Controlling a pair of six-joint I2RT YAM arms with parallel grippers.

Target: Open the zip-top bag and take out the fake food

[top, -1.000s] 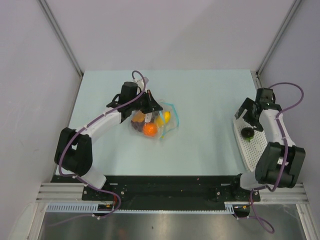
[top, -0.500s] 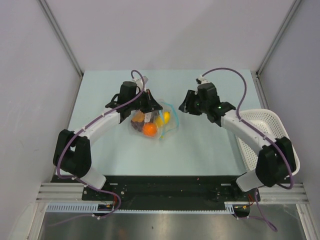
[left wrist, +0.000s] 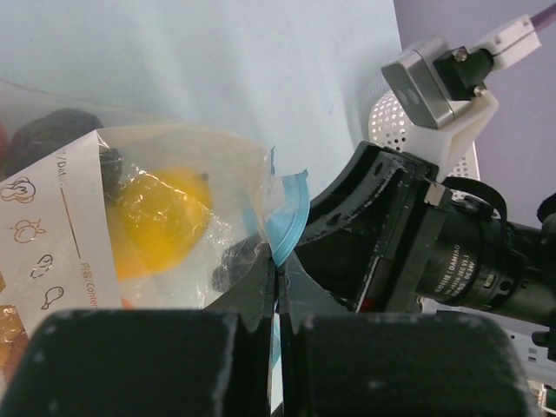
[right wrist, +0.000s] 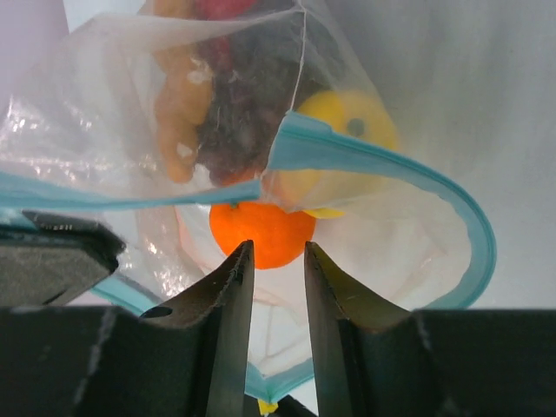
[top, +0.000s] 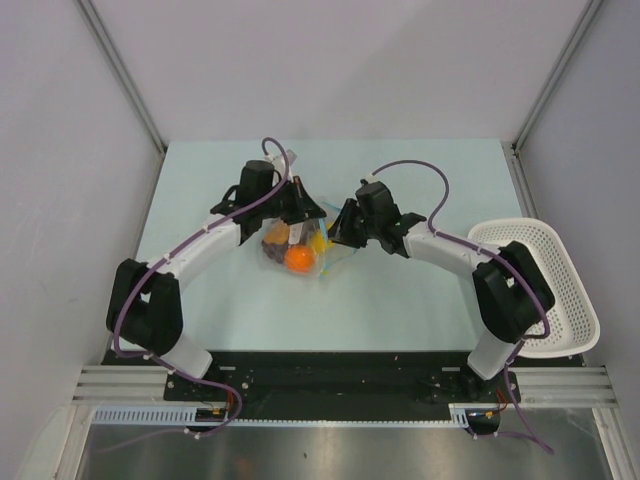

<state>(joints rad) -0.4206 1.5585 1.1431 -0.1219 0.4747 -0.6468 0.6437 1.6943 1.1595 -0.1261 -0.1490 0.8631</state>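
While pinched in left fingers, crinkly zip-top bag agape; hold of right fingers unclear.

The zip-top bag, fake food inside, lies between left gripper and right gripper; basket at the worktop's right edge.

white perforated basket sits at the table's right edge.

A: How many containers are counted?
B: One zip-top bag and one white basket.
A: And of the fake food?
B: One yellow piece, one orange ball, one tan piece and one red piece are seen; dark pieces, perhaps two, are blurred by plastic.
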